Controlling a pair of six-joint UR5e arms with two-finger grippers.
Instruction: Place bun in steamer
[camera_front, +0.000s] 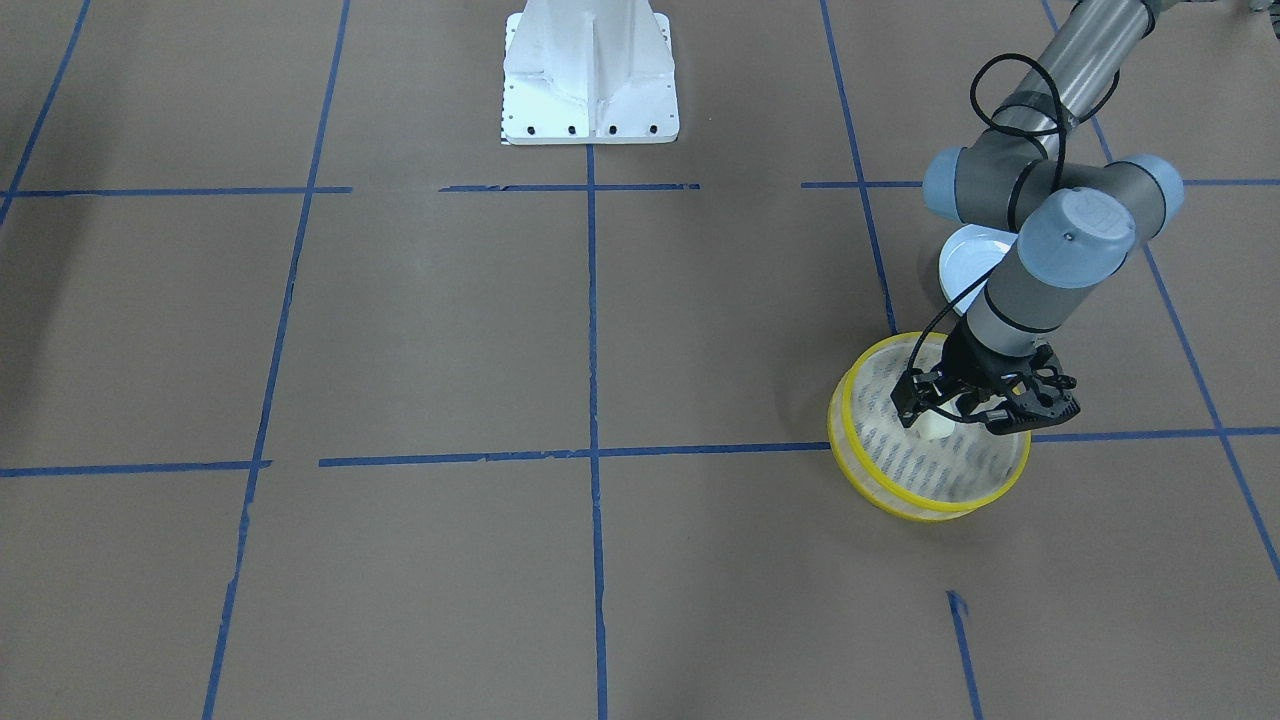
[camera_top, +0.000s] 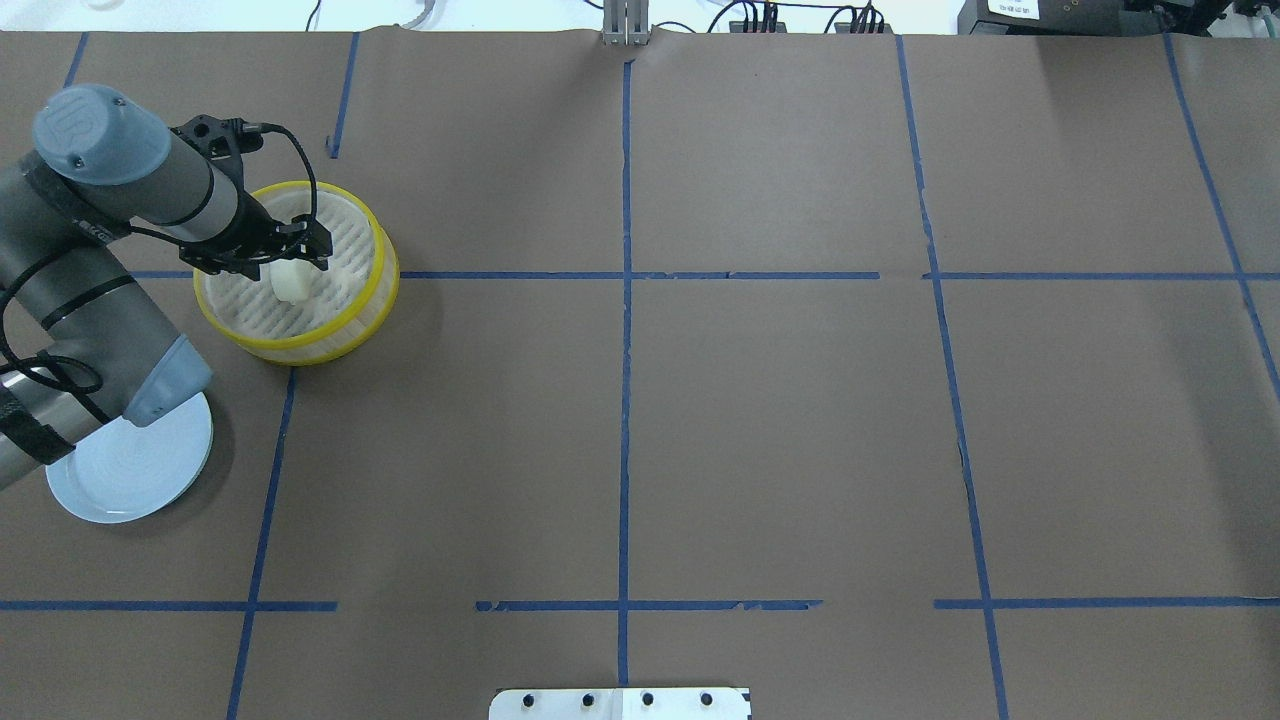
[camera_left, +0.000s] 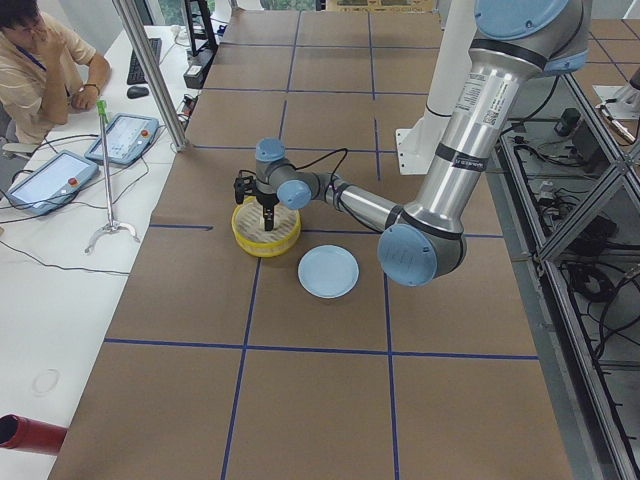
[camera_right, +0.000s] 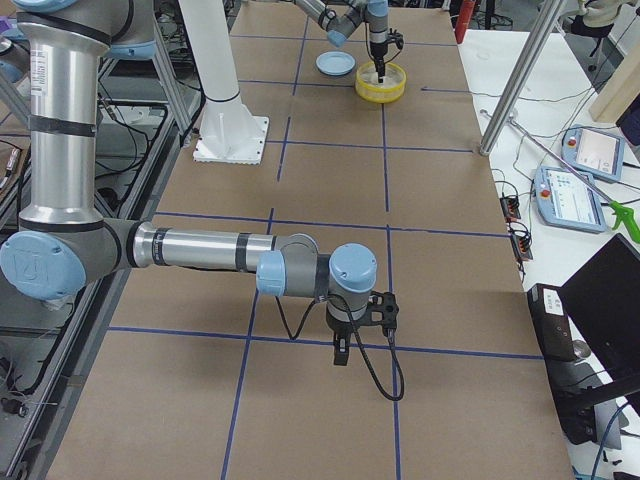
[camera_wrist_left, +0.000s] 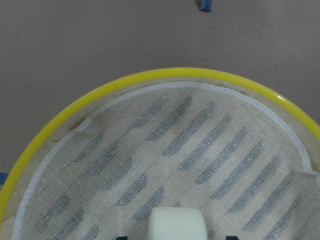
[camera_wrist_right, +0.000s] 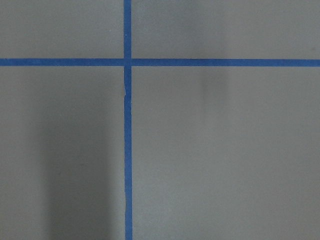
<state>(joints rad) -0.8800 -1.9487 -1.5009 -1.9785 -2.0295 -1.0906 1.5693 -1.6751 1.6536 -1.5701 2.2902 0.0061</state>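
Note:
The steamer (camera_top: 300, 345), a round basket with yellow rims and a mesh floor, stands at the far left of the table. It also shows in the front view (camera_front: 880, 495) and the left wrist view (camera_wrist_left: 150, 77). The cream-white bun (camera_top: 290, 283) lies on its floor, also seen in the front view (camera_front: 935, 428) and the left wrist view (camera_wrist_left: 176, 225). My left gripper (camera_top: 285, 262) hangs just over the bun, jaws open, with a gap on each side of it. My right gripper (camera_right: 340, 355) shows only in the exterior right view, low over bare table; its jaws are open.
A pale blue plate (camera_top: 130, 470) lies near the steamer, partly under my left arm's wrist. The robot's white base (camera_front: 590, 70) stands at the table's middle edge. Blue tape lines cross the brown table cover.

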